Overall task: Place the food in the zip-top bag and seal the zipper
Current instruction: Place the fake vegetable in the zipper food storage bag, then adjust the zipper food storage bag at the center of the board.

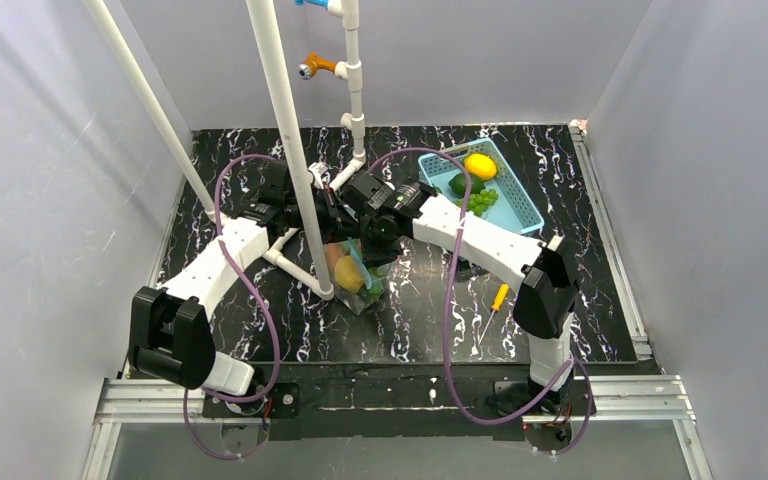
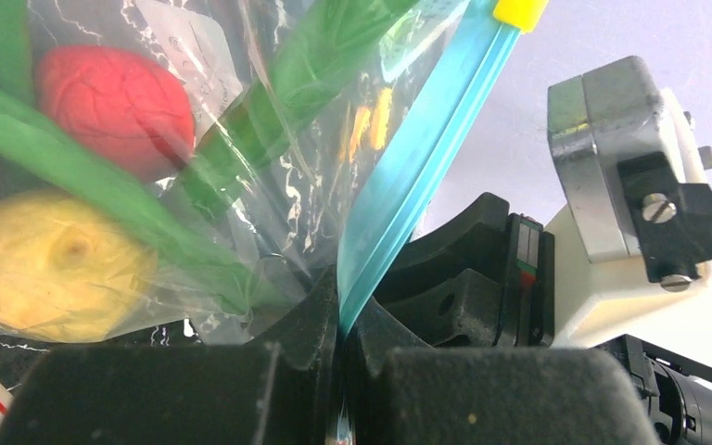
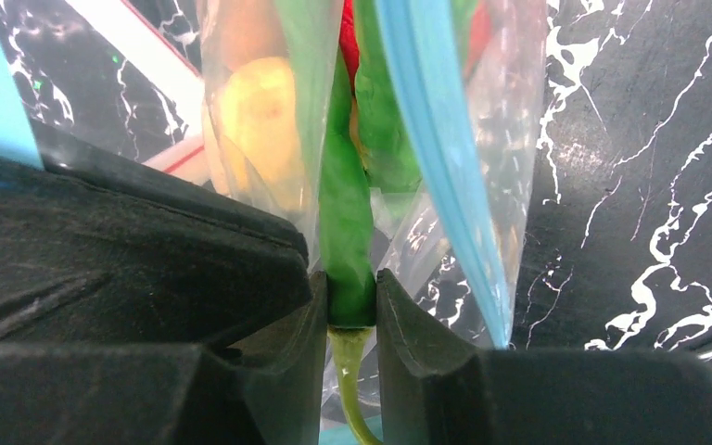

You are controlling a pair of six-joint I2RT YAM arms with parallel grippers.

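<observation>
Top view: contact points of both arms masked by white pipe (image 1: 295,170) and wrist housings; upper part of zip-top bag (image 1: 360,292) covered.
Left wrist view: zipper (image 2: 417,158) cut off at top edge, lower end buried between fingers of left gripper (image 2: 341,320); yellow fruit (image 2: 46,269) clipped at left edge.
Right wrist view: green pod (image 3: 345,213) cut off at top; stem cut off at bottom edge, within right gripper (image 3: 352,301).

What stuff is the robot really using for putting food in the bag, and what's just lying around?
For the job: zip-top bag, its teal zipper pinched by the left gripper, green pod held by the right gripper, red piece, yellow fruit.
Just lying about: orange-handled screwdriver, light-blue basket, white pipe frame.
</observation>
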